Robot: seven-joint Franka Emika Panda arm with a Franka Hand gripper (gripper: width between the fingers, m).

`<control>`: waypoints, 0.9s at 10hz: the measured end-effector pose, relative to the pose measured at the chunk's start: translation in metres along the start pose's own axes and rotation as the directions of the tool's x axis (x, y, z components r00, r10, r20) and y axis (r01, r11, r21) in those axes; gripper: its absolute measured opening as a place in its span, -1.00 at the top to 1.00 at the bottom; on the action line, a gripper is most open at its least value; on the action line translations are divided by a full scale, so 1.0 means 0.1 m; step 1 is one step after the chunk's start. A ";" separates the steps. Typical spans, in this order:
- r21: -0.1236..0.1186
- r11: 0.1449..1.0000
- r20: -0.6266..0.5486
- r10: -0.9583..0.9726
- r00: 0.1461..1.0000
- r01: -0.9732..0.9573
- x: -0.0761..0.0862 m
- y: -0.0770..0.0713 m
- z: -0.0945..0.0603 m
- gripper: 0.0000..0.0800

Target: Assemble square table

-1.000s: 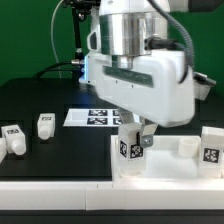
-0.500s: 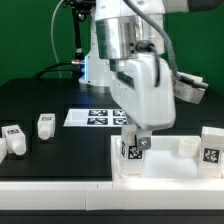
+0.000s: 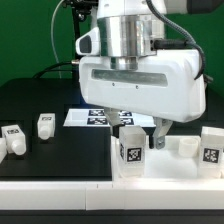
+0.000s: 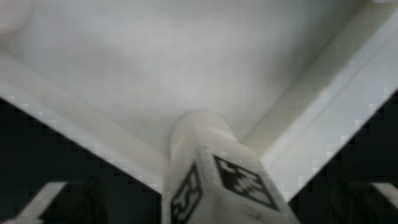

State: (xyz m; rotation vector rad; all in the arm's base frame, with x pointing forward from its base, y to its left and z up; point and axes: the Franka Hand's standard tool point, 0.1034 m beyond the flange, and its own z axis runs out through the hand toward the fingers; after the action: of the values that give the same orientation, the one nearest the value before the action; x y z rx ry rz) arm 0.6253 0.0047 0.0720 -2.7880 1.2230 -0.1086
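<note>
At the near left a first leg (image 3: 13, 139) lies on the black table (image 3: 60, 160), and a second leg (image 3: 45, 124) lies just right of it, both well apart from the top. Right of them, farther back, lies the marker board (image 3: 92, 117), partly hidden behind the arm (image 3: 130, 35). At the near right sits the top (image 3: 170, 168), rim up; a third leg (image 3: 131, 152) stands upright at its left end, tagged face toward the exterior camera. The gripper (image 3: 140, 132) hangs straight over that leg with its jaws spread wide; the wrist view shows the third leg (image 4: 217, 175) free in the middle with a gap on each side, so nothing is held. A fourth leg (image 3: 210, 147) stands at the far right; whether it is fitted to the top or only beside it I cannot tell.

Judged from this, the work looks less than half done. One leg appears seated in a corner, though how tight it is cannot be seen; the two at the left have yet to be brought over and fitted, and the right one may need fitting too.

Half a second ago the jaws gripped the third leg with the gripper twisted round; now the gripper sits square to the exterior camera and the jaws have let go. The leg has turned, so its tagged face now points front, and it stays in the same corner; the left legs and the marker board have not moved.
</note>
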 end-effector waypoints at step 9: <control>-0.026 0.895 0.003 -0.445 0.896 0.445 0.01 -0.06 -0.03 -0.40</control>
State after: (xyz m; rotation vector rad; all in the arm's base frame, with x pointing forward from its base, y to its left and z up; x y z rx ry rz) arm 0.6298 0.0079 0.0758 -3.0360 0.5626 -0.1292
